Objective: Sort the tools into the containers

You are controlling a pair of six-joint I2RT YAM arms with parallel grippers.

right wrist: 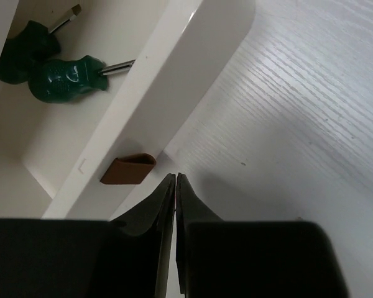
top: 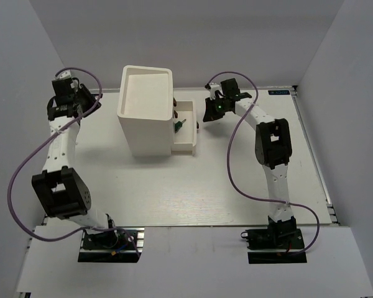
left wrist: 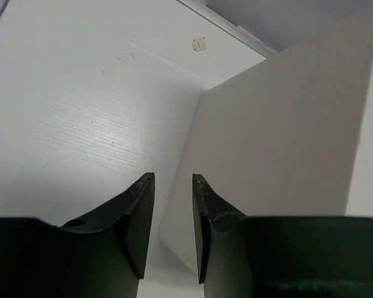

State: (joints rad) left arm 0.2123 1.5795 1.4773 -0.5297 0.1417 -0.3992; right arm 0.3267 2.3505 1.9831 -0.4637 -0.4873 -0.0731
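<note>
Closest in, the right end effector (right wrist: 175,176) has its fingers pinched together on nothing, just beside the brown knob (right wrist: 128,169) of the pulled-out drawer (right wrist: 174,62). Two green-handled screwdrivers (right wrist: 62,77) lie side by side in it. The left end effector (left wrist: 173,177) hangs released and empty over the worktop (left wrist: 81,112), near a side wall of the white box unit (left wrist: 280,155).

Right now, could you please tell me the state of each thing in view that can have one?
Drawer: pulled out, open.
Green-handled screwdrivers: both lying inside the drawer.
Left gripper: fingers a little apart, holding nothing.
Right gripper: shut, empty, just beside the drawer's knob.
</note>
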